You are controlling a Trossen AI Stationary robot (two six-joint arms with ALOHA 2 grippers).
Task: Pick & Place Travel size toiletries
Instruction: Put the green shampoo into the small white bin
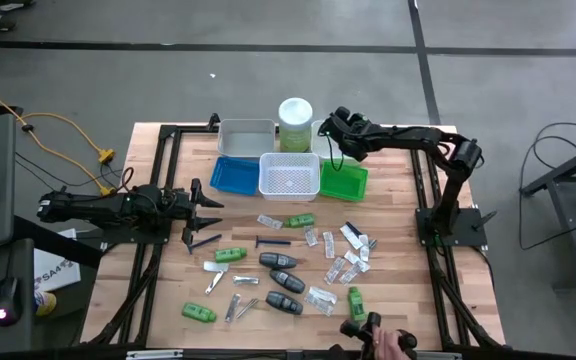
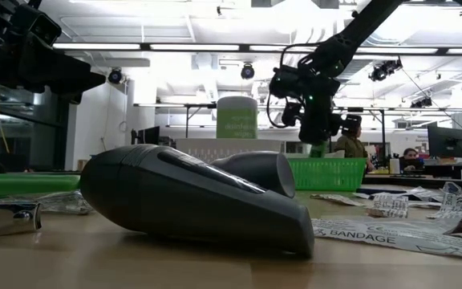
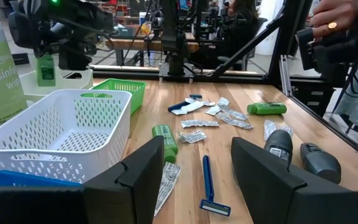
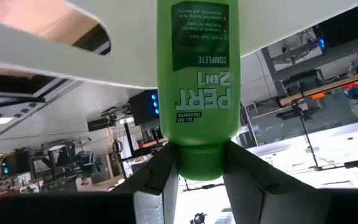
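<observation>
Right hand (image 4: pixel 194 180): clamped on green bottle (image 4: pixel 199 81), above white bin behind green tray (image 1: pixel 343 180), counter's (image 1: pixel 398 310) 1 o'clock | Left hand (image 3: pixel 194 174): fingers apart, empty, 9 o'clock edge | Remaining toiletries (image 1: pixel 288 265): scattered mid-counter toward 6 o'clock

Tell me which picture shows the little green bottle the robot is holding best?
The right wrist view: the green bottle fills it, label readable, pinched in the right tool. The left wrist view shows it small. The high and low views barely show it.
</observation>
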